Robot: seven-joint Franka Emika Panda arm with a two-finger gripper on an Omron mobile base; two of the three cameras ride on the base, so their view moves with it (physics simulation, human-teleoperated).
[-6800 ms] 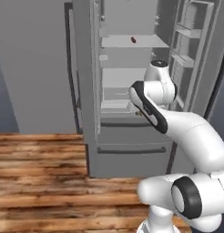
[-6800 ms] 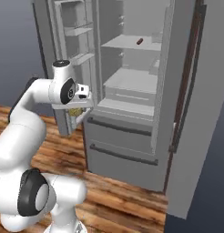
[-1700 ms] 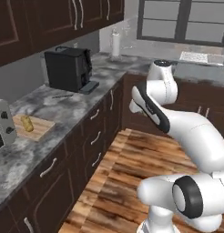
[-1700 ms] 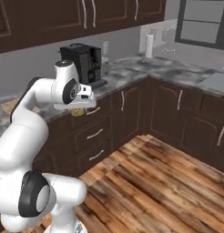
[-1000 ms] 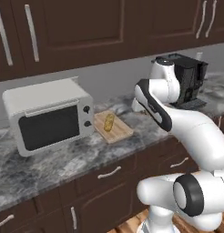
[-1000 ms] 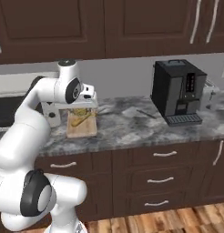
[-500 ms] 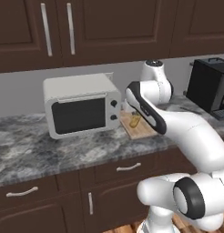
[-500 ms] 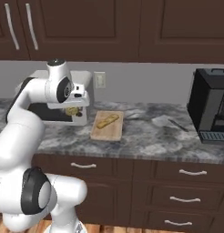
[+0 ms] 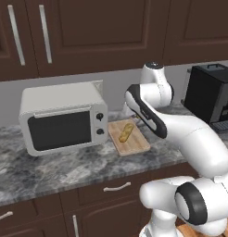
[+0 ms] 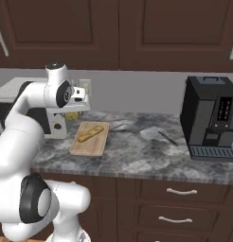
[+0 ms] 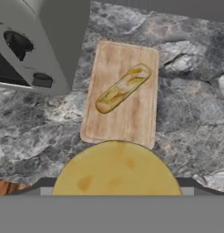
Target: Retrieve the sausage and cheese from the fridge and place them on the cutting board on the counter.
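Right under the gripper (image 10: 72,115), in the hand view, a rounded yellow cheese (image 11: 116,169) fills the space at the bottom where the fingertips would rise, so it sits between the jaws, which stand wide and are clamped on it. From the right base view a bit of the same yellow shows below the hand, near the microwave (image 10: 51,124). Beyond the cheese and lower down lies the board (image 11: 122,93), flat on the grey stone bench (image 11: 191,113), its near short edge just past the cheese in the hand view. One golden baguette (image 11: 122,88) lies slantwise on the board, touching it and well within its edges. Counted: one cheese, one board, one baguette, one white microwave, one black coffee machine (image 10: 212,117). The microwave stands just beside the board's left edge, as the left base view has it, and the coffee machine stands well apart toward the other end of the bench. No dark sausage link can be made out on the board.
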